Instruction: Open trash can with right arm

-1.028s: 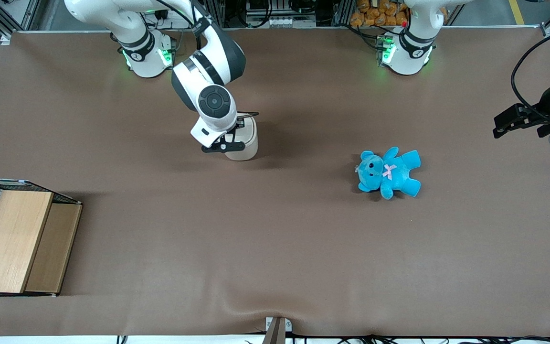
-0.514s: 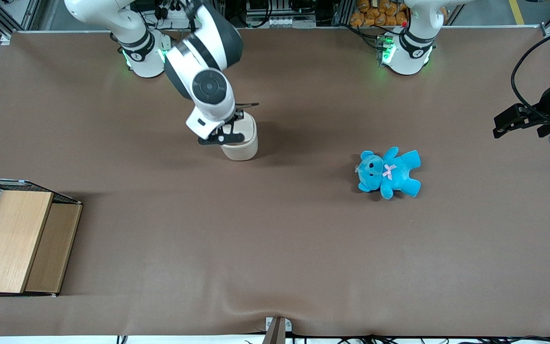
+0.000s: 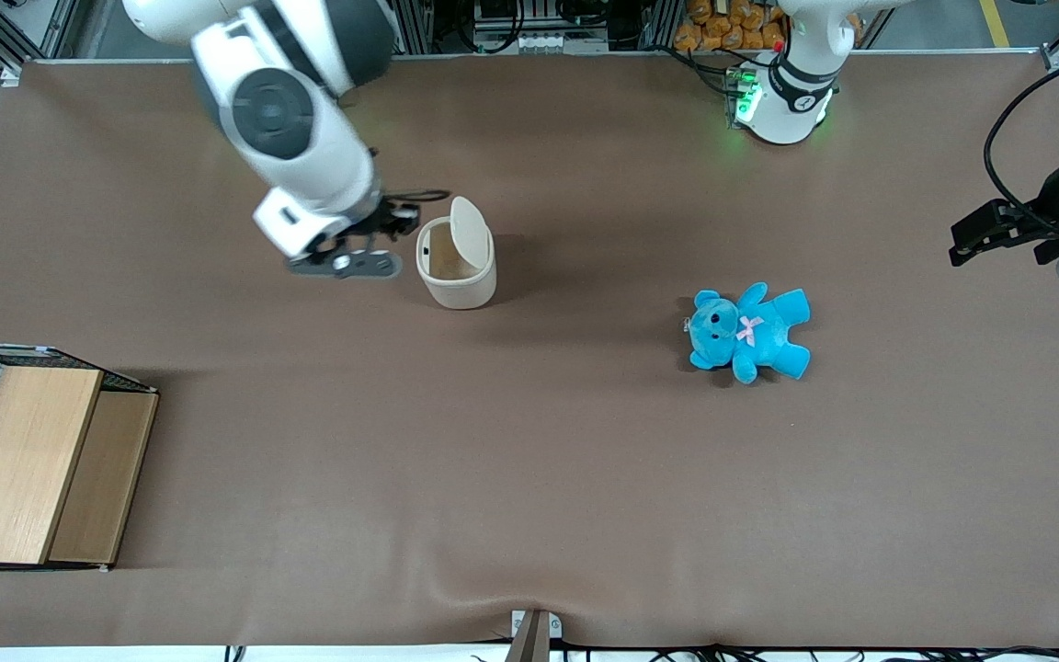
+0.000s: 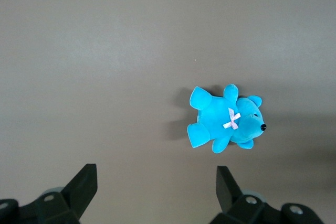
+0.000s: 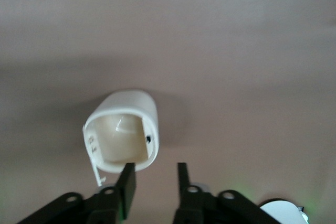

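Black gripper (image 3: 373, 241): on the right arm (image 3: 295, 138), raised well above the trash can and off to its side, toward the working arm's end of the table; holds nothing.
Fingers (image 5: 126, 187): a narrow gap between them, nothing gripped; one tip looks close to the can's rim in the right wrist view, but no contact.
Trash can (image 3: 456, 267): cream plastic, upright on the brown table (image 3: 585, 478), well below the gripper.
Lid (image 3: 468, 232): hinged flap standing up, tan inside exposed; mouth uncovered (image 5: 123, 137).
Key relation: can lies sideways from the gripper, toward the parked arm's end; its axis is vertical; the right arm is the nearer one.
Judgement: opening looks done; next move is probably a clean retreat without knocking the flap.
Risk: light can, a brush from the fingers could tip it or drop the lid.
Counts: one trash can, one blue teddy (image 3: 748, 333), one wooden box with wire mesh (image 3: 28, 460).
Teddy: well apart from the can, toward the parked arm's end.
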### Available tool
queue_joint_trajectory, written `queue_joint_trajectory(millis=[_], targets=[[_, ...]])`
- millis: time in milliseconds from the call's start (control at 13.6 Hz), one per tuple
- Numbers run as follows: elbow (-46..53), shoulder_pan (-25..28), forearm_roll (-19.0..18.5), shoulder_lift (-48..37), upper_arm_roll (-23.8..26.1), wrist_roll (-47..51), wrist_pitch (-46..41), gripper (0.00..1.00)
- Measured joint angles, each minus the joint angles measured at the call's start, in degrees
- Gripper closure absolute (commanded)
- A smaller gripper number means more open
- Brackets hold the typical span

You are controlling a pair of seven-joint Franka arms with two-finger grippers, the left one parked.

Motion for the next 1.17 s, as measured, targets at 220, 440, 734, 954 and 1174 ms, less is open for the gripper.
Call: queue_joint_trajectory(millis=[220, 440, 734, 954, 1174], targets=[[1.09, -4.22, -1.02, -0.13, -1.46, -1.52, -0.06, 0.0], [2.12, -9.85, -1.48, -1.85, -3.08, -6.73, -0.95, 0.0], [2.5, -21.16, -1.58, -6.42, -3.32, -20.37, -3.07, 0.0], [4.05, -28.71, -1.94, -9.14, -2.82, -28.84, -4.46, 0.0], [6.25, -31.31, -2.89, -11.71, -1.42, -29.26, -9.13, 0.0]])
